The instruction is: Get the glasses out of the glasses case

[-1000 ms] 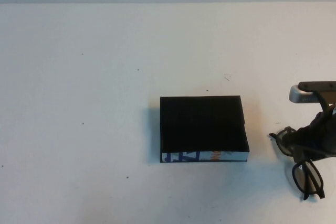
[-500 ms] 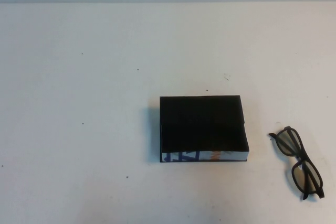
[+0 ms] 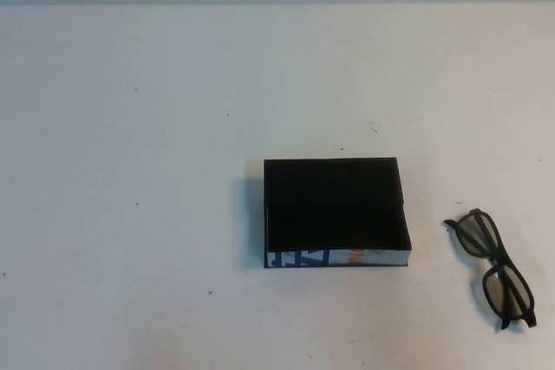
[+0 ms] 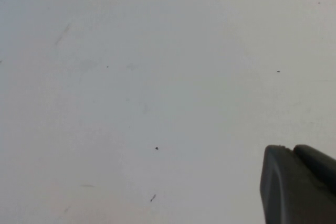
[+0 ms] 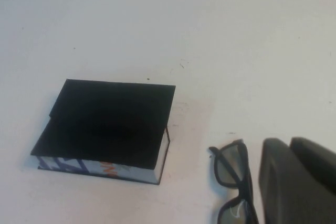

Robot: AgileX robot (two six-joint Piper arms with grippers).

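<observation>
The glasses case [image 3: 336, 210], a black box with a white printed front edge, lies closed near the table's middle; it also shows in the right wrist view [image 5: 107, 127]. The black glasses [image 3: 475, 236] lie folded on the table to the right of the case, apart from it. In the right wrist view they [image 5: 231, 163] lie just beside my right gripper [image 5: 289, 141], which is shut, empty and raised off them. My left gripper [image 4: 291, 148] is shut and empty over bare table. Neither gripper shows in the high view.
The white table [image 3: 173, 127] stretches wide to the left of and behind the case, with a few small dark specks. Its far edge meets a pale wall at the back.
My right gripper, over the glasses one second ago, has drawn back out of the high view. The glasses stay on the table. The case has not moved.
</observation>
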